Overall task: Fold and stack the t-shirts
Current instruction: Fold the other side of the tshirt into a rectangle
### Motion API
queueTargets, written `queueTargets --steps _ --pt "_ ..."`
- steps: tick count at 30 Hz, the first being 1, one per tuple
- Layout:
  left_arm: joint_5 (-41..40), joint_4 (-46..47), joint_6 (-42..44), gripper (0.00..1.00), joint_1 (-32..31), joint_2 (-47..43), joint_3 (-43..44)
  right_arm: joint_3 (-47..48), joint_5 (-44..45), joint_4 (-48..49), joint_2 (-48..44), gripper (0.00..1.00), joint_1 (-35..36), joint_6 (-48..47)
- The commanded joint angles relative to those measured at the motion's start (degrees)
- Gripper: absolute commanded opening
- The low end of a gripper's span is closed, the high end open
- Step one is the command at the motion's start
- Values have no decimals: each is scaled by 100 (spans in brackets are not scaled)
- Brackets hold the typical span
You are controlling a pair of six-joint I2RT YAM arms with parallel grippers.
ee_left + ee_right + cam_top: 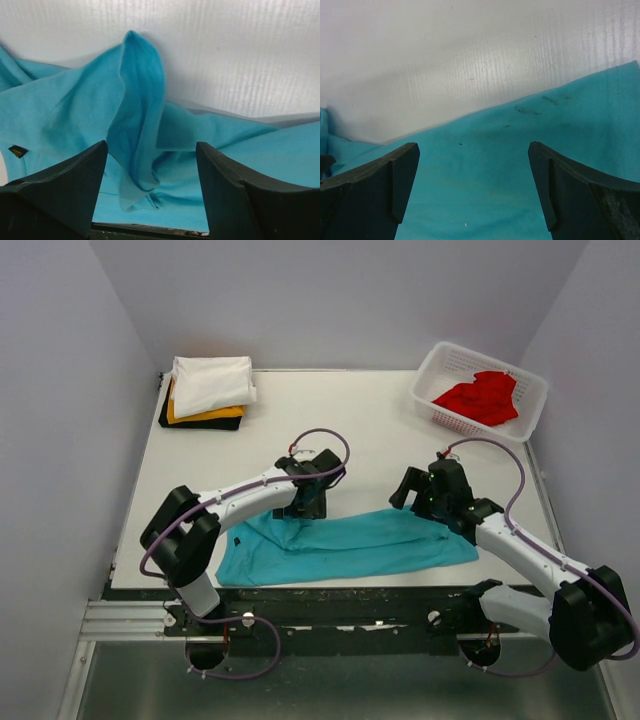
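Teal-blue cloth t-shirt (350,545): lying rumpled on white tabletop (380,420); probably light, limp.
Grasp: pinching raised fold (142,90) looks best.
Left end effector (150,155): gaping open astride fold.
Right end effector (472,155): hovering open.

T-shirts: 5. That's 1 teal t-shirt (350,545), 1 red t-shirt (480,398), plus 3 stacked (white t-shirt (212,383), yellow-orange t-shirt (205,415), black t-shirt (198,424)). Lattice basket (432,368): 1. Arms: 2, one gripper each, so left gripper (303,508) and right gripper (413,496). Table (350,410): 1.
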Motion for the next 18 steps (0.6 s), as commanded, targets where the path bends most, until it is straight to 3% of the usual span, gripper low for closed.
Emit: queueTargets --steps 1,3,7,10,18 --pt "-472 -542 -229 65 201 31 -183 -73 259 94 10 100 25 -54" --pt "-715 -785 -502 50 258 -36 -255 -88 318 75 42 100 24 -56" --pt "-860 -962 -883 34 305 -434 -537 -105 320 83 127 100 22 -36" --pt "-871 -1049 -1199 8 314 -687 -828 -145 330 79 150 100 24 -30" --pt "-341 -1224 -2538 5 214 -1749 -1897 -220 332 59 133 100 24 -76"
